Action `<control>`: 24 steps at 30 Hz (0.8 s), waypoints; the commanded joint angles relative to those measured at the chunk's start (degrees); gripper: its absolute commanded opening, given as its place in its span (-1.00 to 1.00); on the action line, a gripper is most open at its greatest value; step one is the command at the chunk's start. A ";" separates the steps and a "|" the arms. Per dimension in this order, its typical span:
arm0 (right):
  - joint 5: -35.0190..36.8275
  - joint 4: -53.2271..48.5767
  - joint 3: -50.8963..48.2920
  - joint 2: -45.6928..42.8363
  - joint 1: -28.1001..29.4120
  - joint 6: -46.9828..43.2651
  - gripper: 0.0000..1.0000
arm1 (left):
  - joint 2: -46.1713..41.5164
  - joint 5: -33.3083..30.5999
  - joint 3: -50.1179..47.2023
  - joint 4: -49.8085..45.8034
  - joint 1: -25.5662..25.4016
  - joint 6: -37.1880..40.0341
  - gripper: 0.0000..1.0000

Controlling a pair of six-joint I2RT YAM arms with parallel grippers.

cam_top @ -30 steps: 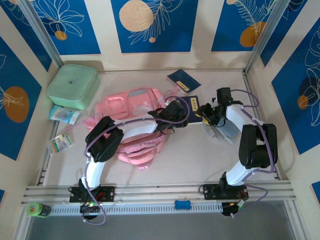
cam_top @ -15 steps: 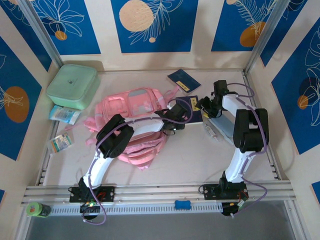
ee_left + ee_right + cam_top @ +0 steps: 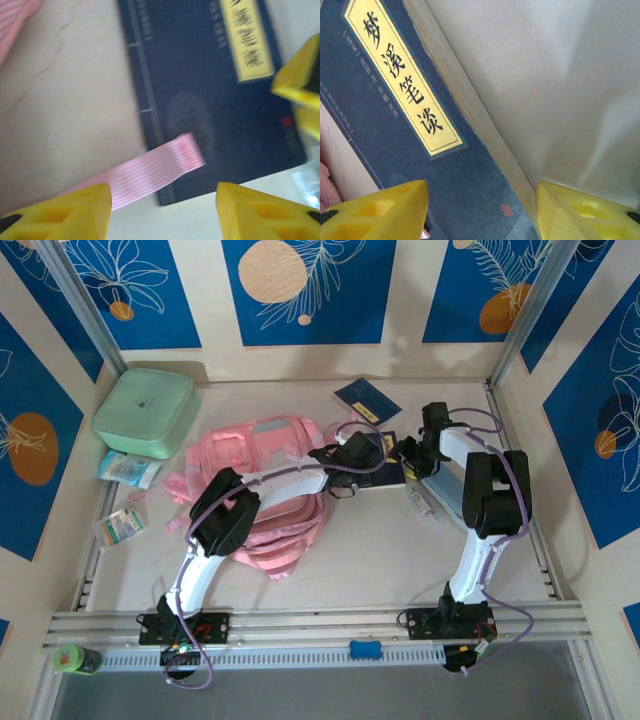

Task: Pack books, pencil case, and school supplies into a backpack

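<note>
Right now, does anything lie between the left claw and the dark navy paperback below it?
Yes. A flat pink woven strap lies across one corner of the dark navy paperback book with the yellow title label, right below the open left claw. Nothing else visible covers that corner.

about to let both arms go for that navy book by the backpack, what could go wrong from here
1. The pink strap lies across a corner of the navy book; lifting the book may drag or snag it.
2. The left tool and right tool both hover open over that book, close together; they might collide.
3. The book lies flat on the table, so a pinch at its edge may slip.
</note>
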 commanded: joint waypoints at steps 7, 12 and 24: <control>-3.39 -1.82 4.22 3.79 -0.29 -2.36 0.17 | 8.08 0.19 6.35 0.38 2.37 -5.80 0.14; -4.68 -2.84 6.17 5.85 0.15 -2.94 0.17 | 10.69 3.18 7.39 1.62 3.60 -6.18 0.10; -13.44 -2.29 5.69 2.76 0.46 -3.38 0.14 | 12.85 7.97 6.89 4.23 5.02 -4.76 -0.16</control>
